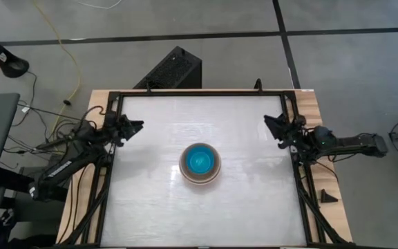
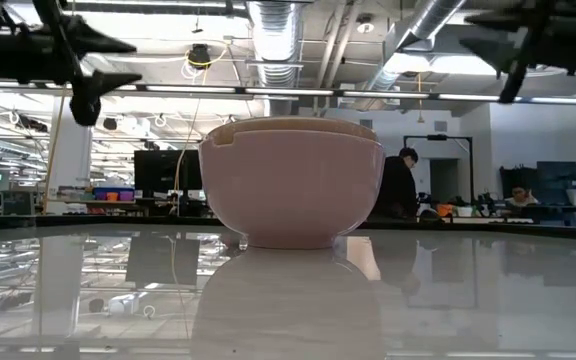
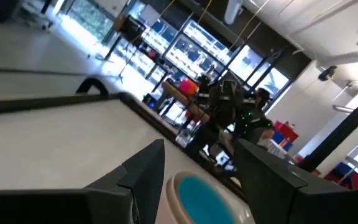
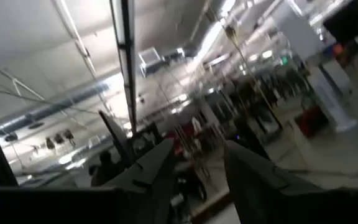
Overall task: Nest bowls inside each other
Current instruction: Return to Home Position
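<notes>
The bowls stand nested in one stack (image 1: 200,164) at the middle of the white table, resting on the base of the outermost one. From above, a teal bowl (image 1: 200,160) shows innermost, ringed by paler rims. In the low view the outer bowl (image 2: 293,190) is pale pink, with a beige rim showing above it. My left gripper (image 1: 133,129) hovers open at the table's left edge and points toward the stack (image 3: 197,196). At the right edge my right gripper (image 1: 273,128) hovers open, with nothing between its fingers (image 4: 160,162).
A black rail frame (image 1: 113,180) runs along the table's sides. A small black wedge (image 1: 329,196) lies on the wooden strip at the right. Beyond the far edge stands a black box (image 1: 171,69). People (image 2: 398,185) show in the room behind.
</notes>
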